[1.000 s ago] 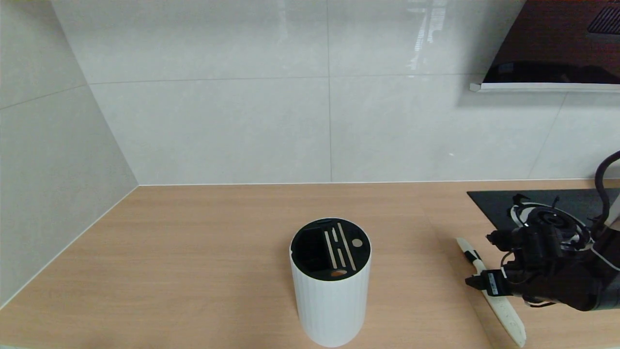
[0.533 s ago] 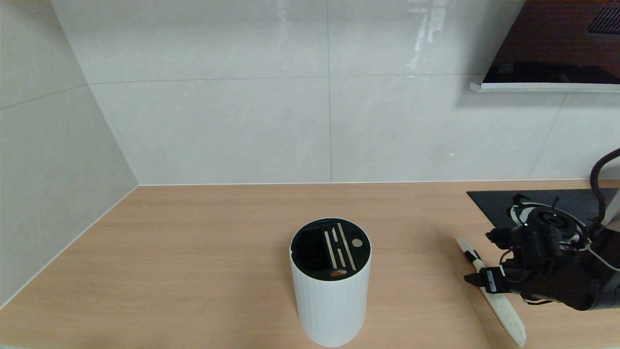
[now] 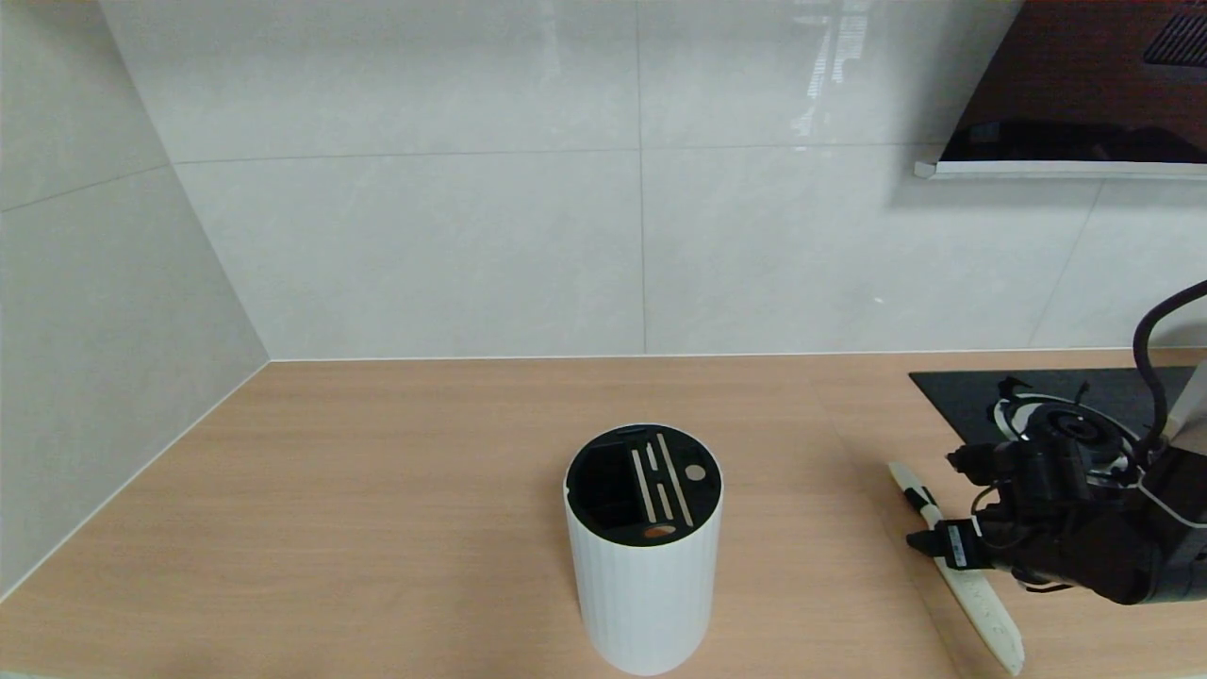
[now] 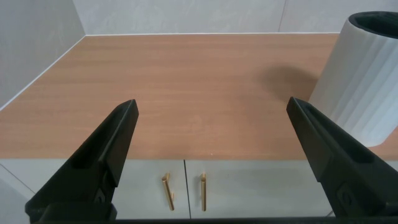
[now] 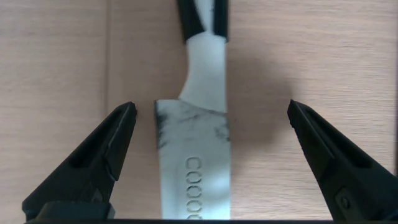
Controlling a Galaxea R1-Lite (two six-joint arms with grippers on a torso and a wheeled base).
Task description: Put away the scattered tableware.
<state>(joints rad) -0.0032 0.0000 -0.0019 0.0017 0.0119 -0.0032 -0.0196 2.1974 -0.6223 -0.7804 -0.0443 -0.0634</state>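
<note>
White marbled knife [image 5: 193, 162], black-white handle [image 5: 202, 22]

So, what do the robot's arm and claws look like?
The left claw and right claw each have two black, wedge-shaped fingers. The right arm is black and bulky, with a black cable curving up behind it and a small white label by the claw.

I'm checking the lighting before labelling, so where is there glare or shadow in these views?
Head view: streaky glare on the glossy wall tiles at upper right. Left wrist view: a soft shadow on the counter beside the white holder. Right wrist view: a faint shadow alongside the knife.
</note>
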